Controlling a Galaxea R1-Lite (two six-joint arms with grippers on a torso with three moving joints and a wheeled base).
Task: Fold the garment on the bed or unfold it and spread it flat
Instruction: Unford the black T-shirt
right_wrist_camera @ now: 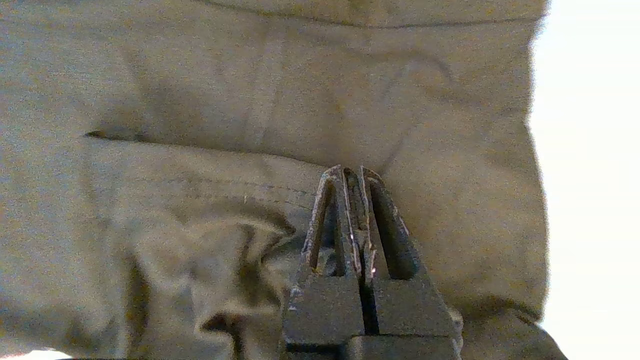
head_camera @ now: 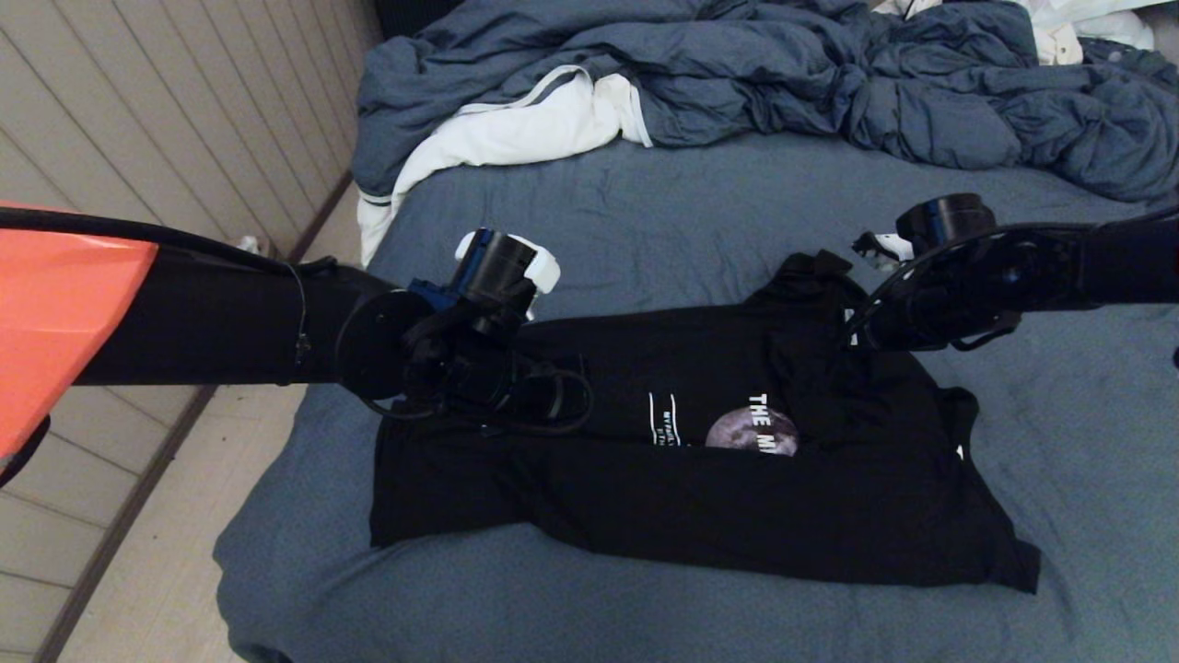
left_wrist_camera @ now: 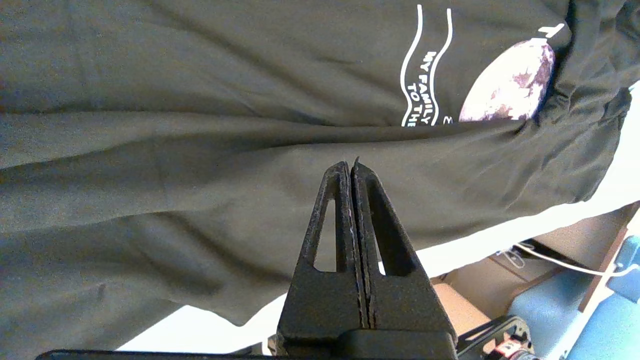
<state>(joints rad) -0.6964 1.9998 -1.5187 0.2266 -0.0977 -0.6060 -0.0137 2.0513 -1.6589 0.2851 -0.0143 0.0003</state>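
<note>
The garment (head_camera: 645, 497), a black T-shirt, lies crosswise on the bed (head_camera: 645, 212). Its near long edge is folded over, so only part of the moon print (head_camera: 751, 431) and the letters "THE MI" show. My left gripper (head_camera: 543, 391) hovers over the hem end of the garment (left_wrist_camera: 200, 100); in the left wrist view the gripper (left_wrist_camera: 350, 167) is shut with nothing between the fingers, just above the folded edge. My right gripper (head_camera: 861, 331) is at the far shoulder. There the gripper (right_wrist_camera: 350, 172) is shut at a fold of the garment (right_wrist_camera: 200, 100), with a thin bit of cloth between the tips.
A rumpled blue-grey duvet (head_camera: 783, 74) is heaped along the far side of the bed. A white cloth with grey trim (head_camera: 516, 129) hangs over the far left corner. The tiled floor (head_camera: 138, 552) and a panelled wall (head_camera: 184, 120) are on the left.
</note>
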